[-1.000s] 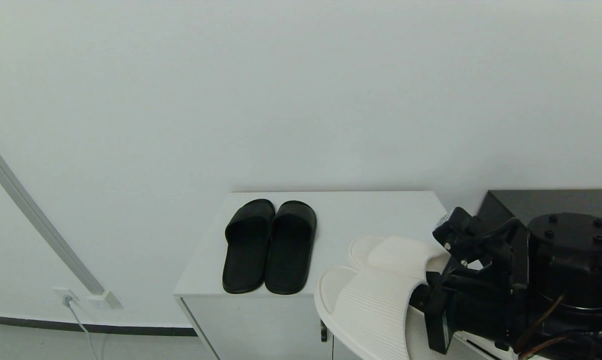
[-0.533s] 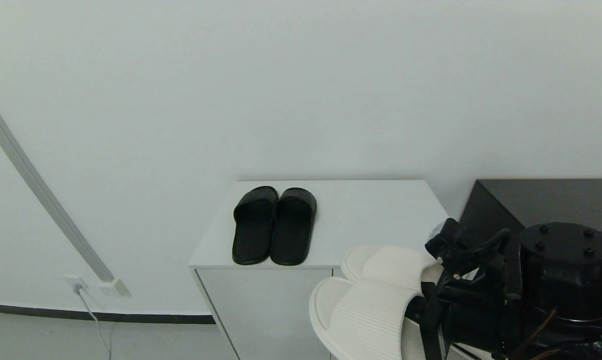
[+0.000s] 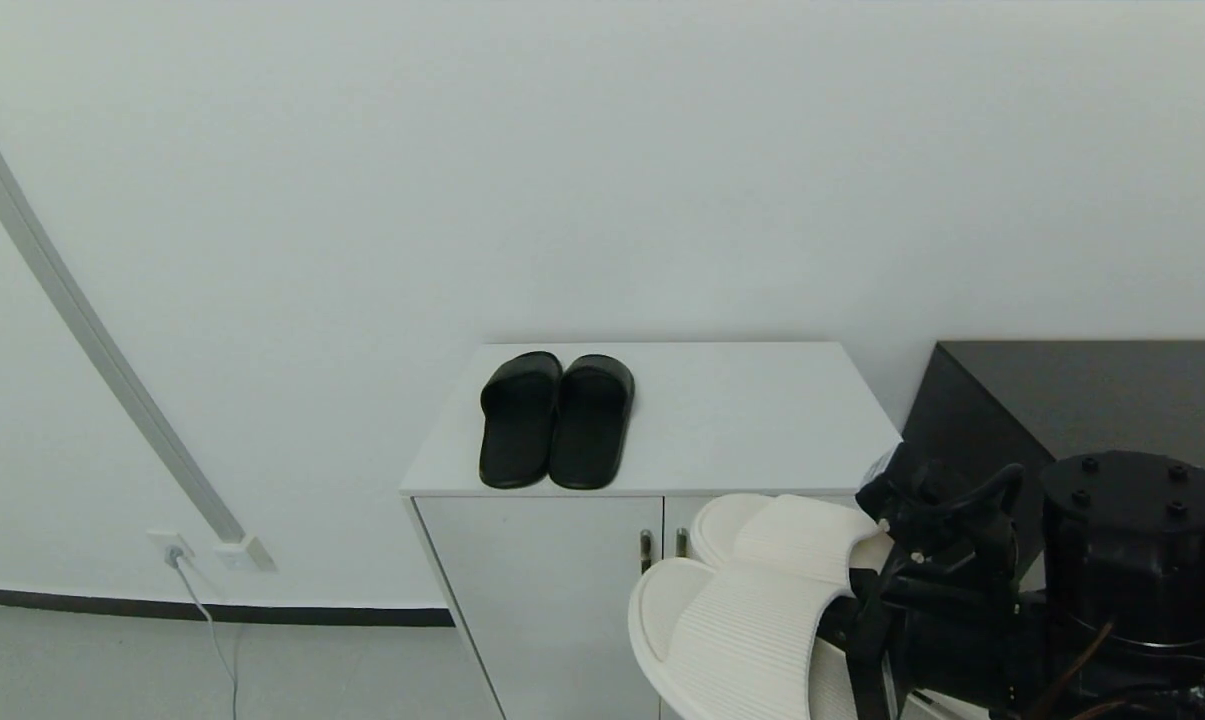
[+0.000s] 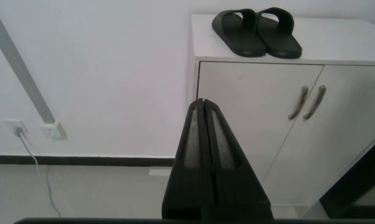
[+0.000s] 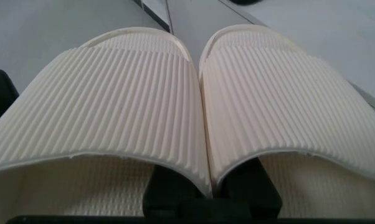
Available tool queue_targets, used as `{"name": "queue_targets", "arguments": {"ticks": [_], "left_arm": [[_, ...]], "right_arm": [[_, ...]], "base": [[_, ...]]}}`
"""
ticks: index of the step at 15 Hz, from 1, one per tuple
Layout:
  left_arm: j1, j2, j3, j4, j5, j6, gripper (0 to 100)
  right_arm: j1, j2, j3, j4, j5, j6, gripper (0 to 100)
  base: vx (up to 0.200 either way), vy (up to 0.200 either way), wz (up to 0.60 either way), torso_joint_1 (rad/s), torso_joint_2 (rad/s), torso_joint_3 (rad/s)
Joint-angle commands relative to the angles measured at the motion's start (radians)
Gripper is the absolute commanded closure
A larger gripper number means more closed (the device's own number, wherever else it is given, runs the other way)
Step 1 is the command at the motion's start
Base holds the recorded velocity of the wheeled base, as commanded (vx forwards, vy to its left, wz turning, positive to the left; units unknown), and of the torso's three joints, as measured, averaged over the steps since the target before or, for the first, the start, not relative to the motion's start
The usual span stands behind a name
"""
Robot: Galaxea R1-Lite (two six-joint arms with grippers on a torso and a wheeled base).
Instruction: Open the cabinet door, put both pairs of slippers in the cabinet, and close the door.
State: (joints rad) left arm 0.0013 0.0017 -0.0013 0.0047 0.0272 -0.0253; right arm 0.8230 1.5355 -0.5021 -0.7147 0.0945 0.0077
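A white cabinet point(image 3: 742, 420) stands against a plain wall. A pair of black slippers point(image 3: 556, 420) lies side by side on its top, towards the left. Both doors point(image 3: 542, 590) are shut, with their two handles point(image 3: 646, 551) close together at the middle seam.

At lower right, the right gripper point(image 3: 877, 575) is clamped on a pair of white slippers point(image 3: 752, 590). It holds them pressed together in the air, in front of the cabinet's right door. In the left wrist view, the left gripper point(image 4: 204, 109) has its fingers pressed together and holds nothing. It hangs low and well back from the left door.

Over the last second the whole head view has shifted, so the camera has moved. The cabinet now looks smaller and sits higher in the picture, and its doors and handles have come into sight. The white slippers keep their place in the right gripper.

The robot seems to be backing off to make room. The doors are not yet opened, and neither pair is inside.
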Motion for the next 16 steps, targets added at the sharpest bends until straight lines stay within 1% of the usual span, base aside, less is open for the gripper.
{"name": "queue_targets", "arguments": {"ticks": [1,5,9,15,16], "left_arm": [[0.0,0.0,0.001,0.0,0.0,-0.001,100],[0.0,0.0,0.0,0.0,0.003,0.001,100],[0.0,0.0,0.0,0.0,0.0,0.001,100],[0.0,0.001,0.0,0.001,-0.001,0.001,100],[0.0,0.001,0.0,0.001,-0.003,-0.001,0]], "right_arm": [[0.001,0.0,0.007,0.0,0.001,0.0,100],[0.001,0.002,0.008,-0.002,0.001,-0.028,100],[0.002,0.006,0.02,-0.003,0.005,-0.026,100],[0.018,0.002,0.025,-0.014,0.004,-0.028,100],[0.019,0.0,0.025,-0.014,0.004,-0.028,100]], "base": [[0.0,0.0,0.0,0.0,0.0,0.0],[0.0,0.0,0.0,0.0,0.0,0.0],[0.0,0.0,0.0,-0.019,0.03,0.023],[0.0,0.0,0.0,-0.153,0.35,0.193],[0.0,0.0,0.0,-0.163,0.39,0.207]]}}
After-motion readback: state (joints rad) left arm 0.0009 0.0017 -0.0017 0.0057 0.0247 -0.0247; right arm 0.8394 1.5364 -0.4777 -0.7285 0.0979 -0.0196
